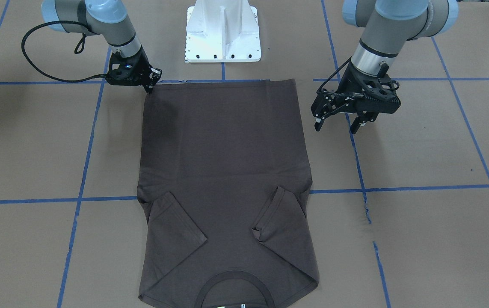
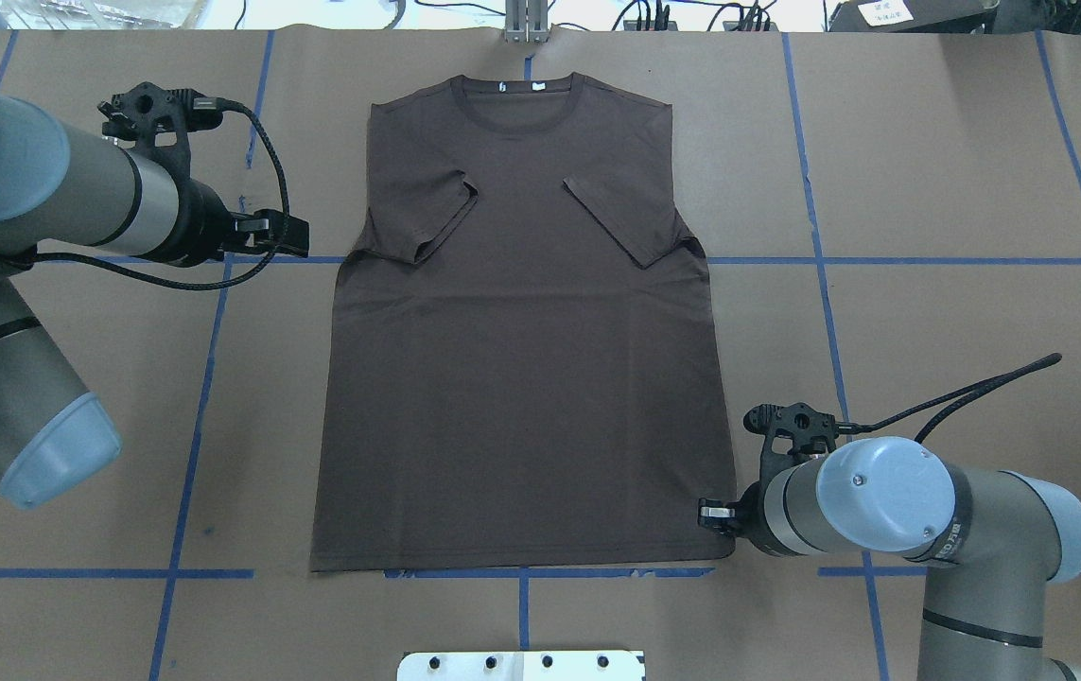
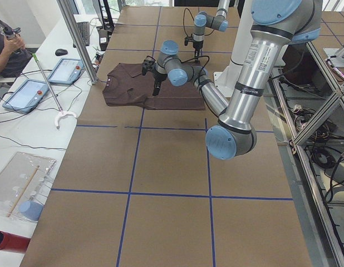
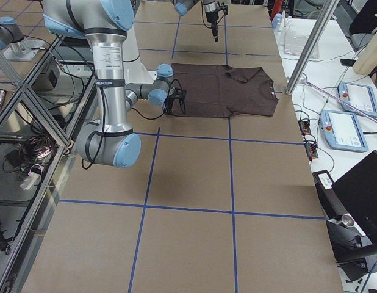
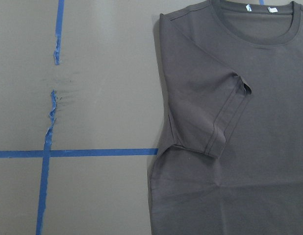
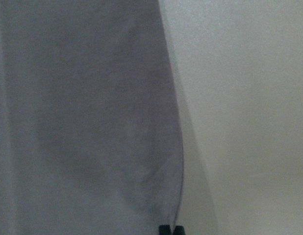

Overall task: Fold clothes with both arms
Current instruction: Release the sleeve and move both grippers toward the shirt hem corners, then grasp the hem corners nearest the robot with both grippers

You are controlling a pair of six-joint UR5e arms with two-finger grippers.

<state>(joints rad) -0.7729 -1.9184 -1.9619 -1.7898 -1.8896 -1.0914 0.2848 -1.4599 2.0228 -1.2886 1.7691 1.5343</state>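
Shirt (image 2: 521,378) flat mid-tabletop (image 2: 928,189), sleeves folded in, collar farthest from robot. Right fingers (image 1: 150,85) pinched shut on hem corner. Left fingers (image 1: 355,125) spread, empty, near side edge. Tabletop extends beyond all edges.

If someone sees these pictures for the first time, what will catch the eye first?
A dark brown T-shirt lies flat in the middle of the table, both sleeves folded inward. The right tool pinches one hem corner on the robot's side, while the left tool hangs open beside the opposite edge, off the cloth.
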